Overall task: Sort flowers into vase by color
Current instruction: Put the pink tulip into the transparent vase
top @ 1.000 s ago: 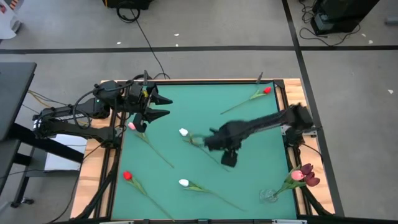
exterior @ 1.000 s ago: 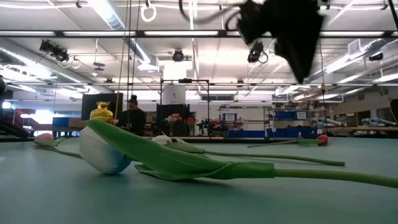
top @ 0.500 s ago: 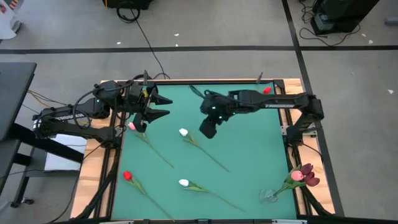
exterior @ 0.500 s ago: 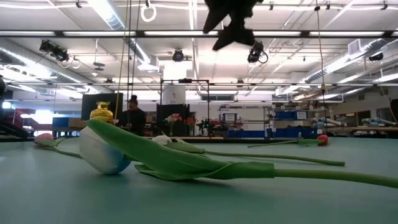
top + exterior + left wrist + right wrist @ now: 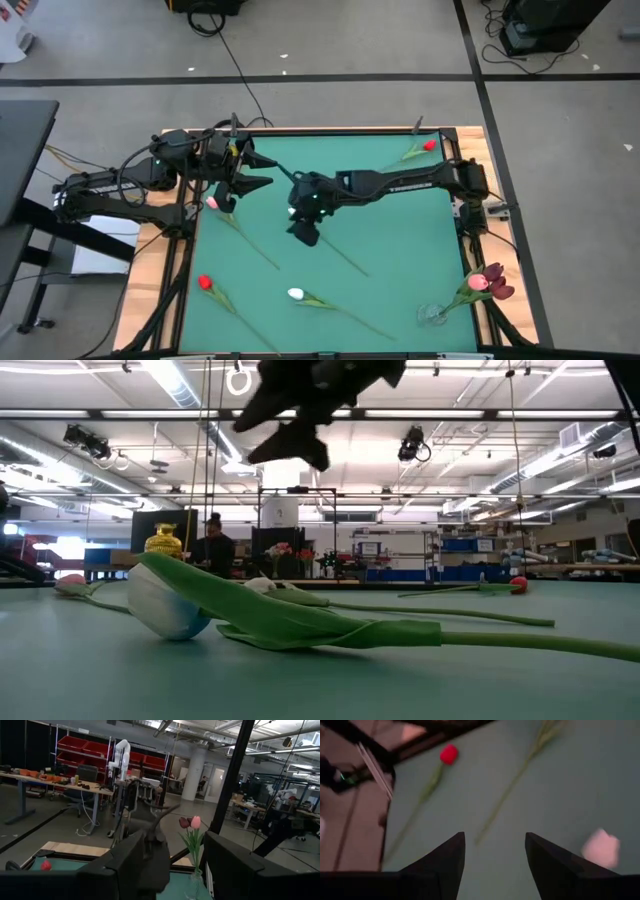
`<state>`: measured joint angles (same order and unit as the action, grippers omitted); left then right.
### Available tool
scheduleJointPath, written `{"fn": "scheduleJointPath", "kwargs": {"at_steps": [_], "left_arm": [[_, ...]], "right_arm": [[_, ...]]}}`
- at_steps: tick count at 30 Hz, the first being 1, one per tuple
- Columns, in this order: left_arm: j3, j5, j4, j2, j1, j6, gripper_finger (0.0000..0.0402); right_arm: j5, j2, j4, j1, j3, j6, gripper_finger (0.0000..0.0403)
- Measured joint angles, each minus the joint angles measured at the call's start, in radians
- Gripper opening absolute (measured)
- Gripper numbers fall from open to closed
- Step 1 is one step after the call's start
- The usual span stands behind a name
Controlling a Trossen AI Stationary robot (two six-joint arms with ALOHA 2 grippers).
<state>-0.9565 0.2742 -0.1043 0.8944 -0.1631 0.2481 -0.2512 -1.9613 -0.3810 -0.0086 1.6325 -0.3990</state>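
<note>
Five tulips on the green: you have flowers spread over most of the counter [image 5: 400, 240], and more already standing in the vase.
Left end effector [image 5: 262, 172]: parked above the far-left corner, fingers apart and holding nothing; you can leave it there.
Pink tulip [image 5: 212, 203]: just beside the left edge, its stem running in toward the middle.
Red tulip, near side [image 5: 204, 283]: close to the near-left corner, stem slanting toward the near edge.
White tulip, near side [image 5: 295, 294]: by the near edge, stem trailing toward the vase.
Right end effector [image 5: 306, 230]: stretched across to left of centre, hanging above the counter; its wrist view shows the fingers [image 5: 442, 865] spread with only green between them.
White tulip, centre [image 5: 601, 847]: off to one side of the spread fingers in the right wrist view; in the high view the arm partly hides its head and the stem shows.
Step in hand: probably the approach to this white tulip; shift until stem or head sits between the fingers, then come straight down and close low on the stem.
Red tulip, far side [image 5: 430, 145]: in the far-right corner, well apart from the rest.
Vase [image 5: 432, 315]: near-right corner, holding pink and dark heads.
Room: middle and right are open, so carry along there.
</note>
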Motion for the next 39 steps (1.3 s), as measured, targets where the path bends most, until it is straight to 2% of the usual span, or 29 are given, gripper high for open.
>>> {"fn": "scheduleJointPath", "kwargs": {"at_steps": [7, 12, 15, 19, 23, 27, 32, 35, 39], "left_arm": [[0.000, 0.000, 0.000, 0.000, 0.000, 0.000, 0.0215], [0.000, 0.000, 0.000, 0.000, 0.000, 0.000, 0.0215], [0.000, 0.000, -0.002, 0.000, 0.000, 0.013, 0.0215], [0.000, 0.000, -0.003, 0.000, 0.000, 0.176, 0.0215], [0.000, -0.023, -0.003, 0.000, -0.002, 0.285, 0.0215], [0.000, -0.023, -0.001, 0.002, 0.000, 0.333, 0.0215], [0.000, -0.024, 0.065, 0.002, 0.000, 0.352, 0.0215], [0.000, -0.052, 0.138, 0.002, -0.004, 0.449, 0.0215], [0.000, -0.053, 0.145, 0.002, 0.005, 0.515, 0.0215]], "right_arm": [[0.038, -0.031, 0.219, -0.008, 0.000, -0.149, 0.0214], [0.148, -0.010, 0.264, -0.026, 0.000, -0.236, 0.0214], [0.249, 0.030, 0.226, -0.036, 0.000, -0.291, 0.0214], [0.374, 0.083, 0.180, -0.040, 0.000, -0.327, 0.0214], [0.436, 0.134, 0.166, -0.040, 0.000, -0.315, 0.0214], [0.445, 0.167, 0.124, -0.060, 0.000, -0.288, 0.0214], [0.407, 0.200, 0.070, -0.096, 0.000, -0.252, 0.0214], [0.375, 0.204, 0.025, -0.116, 0.000, -0.235, 0.0214], [0.347, 0.209, -0.011, -0.132, 0.000, -0.227, 0.0214]]}}
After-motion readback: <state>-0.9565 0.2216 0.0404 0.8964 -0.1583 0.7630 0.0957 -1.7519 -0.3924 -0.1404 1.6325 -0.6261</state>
